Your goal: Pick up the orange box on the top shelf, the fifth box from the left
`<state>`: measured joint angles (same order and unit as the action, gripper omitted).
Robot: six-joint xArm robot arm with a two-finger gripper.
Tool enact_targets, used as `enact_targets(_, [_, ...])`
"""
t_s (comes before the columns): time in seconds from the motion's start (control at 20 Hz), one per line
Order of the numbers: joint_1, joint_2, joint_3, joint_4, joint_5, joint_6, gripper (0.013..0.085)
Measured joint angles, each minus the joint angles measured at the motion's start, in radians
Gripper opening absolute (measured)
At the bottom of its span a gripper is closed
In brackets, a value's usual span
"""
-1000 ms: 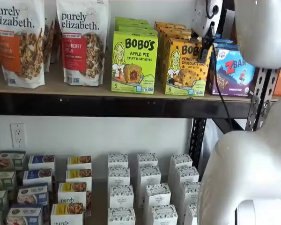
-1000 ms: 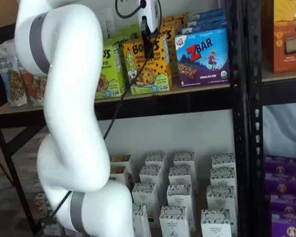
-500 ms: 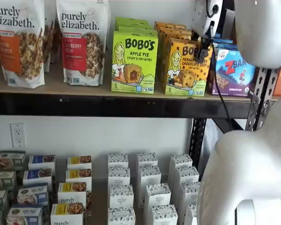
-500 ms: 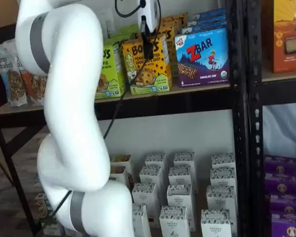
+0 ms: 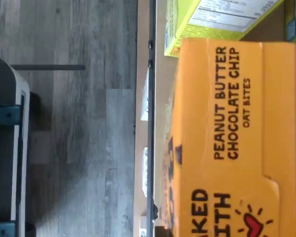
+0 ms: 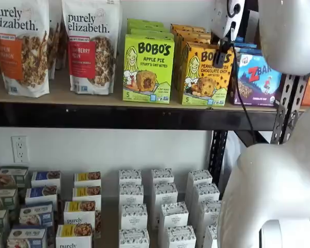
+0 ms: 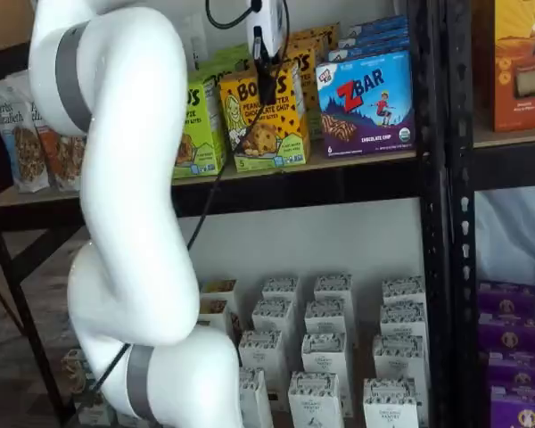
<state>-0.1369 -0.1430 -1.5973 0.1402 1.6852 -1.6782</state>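
The orange box stands upright on the top shelf, between a lime-green Bobo's carton and a blue ZBar carton. It shows in both shelf views. Its top flap fills most of the right side of the wrist view, very close. My gripper hangs over the box's upper edge. One black finger lies against the box's front face; the other is hidden behind the box. The box shifts with the gripper, so the fingers appear shut on it.
The lime-green Apple Pie carton stands close to the orange box on the left and the ZBar carton stands close on the right. Granola bags stand further left. Several white cartons fill the lower shelf. My white arm stands before the shelves.
The orange box has shifted slightly to the left with the gripper. Less of its "BOBO'S" lettering now shows beside the finger.
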Motion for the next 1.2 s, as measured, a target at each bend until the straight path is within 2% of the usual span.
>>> enact_targets(0.8, [0.001,-0.007,0.013,-0.017,-0.015,-0.003,0.045])
enact_targets(0.9, [-0.004,-0.006,0.01,-0.012,-0.011,-0.007,0.037])
enact_targets(0.95, [-0.006,-0.005,0.009,-0.01,-0.009,-0.008,0.037])
enact_targets(1.0, [-0.008,-0.004,0.008,-0.009,-0.008,-0.01,0.033])
enact_targets(1.15, [-0.014,-0.003,0.006,-0.002,-0.005,-0.014,0.029])
enact_targets(1.2, [-0.015,-0.003,0.005,0.0,-0.004,-0.015,0.025])
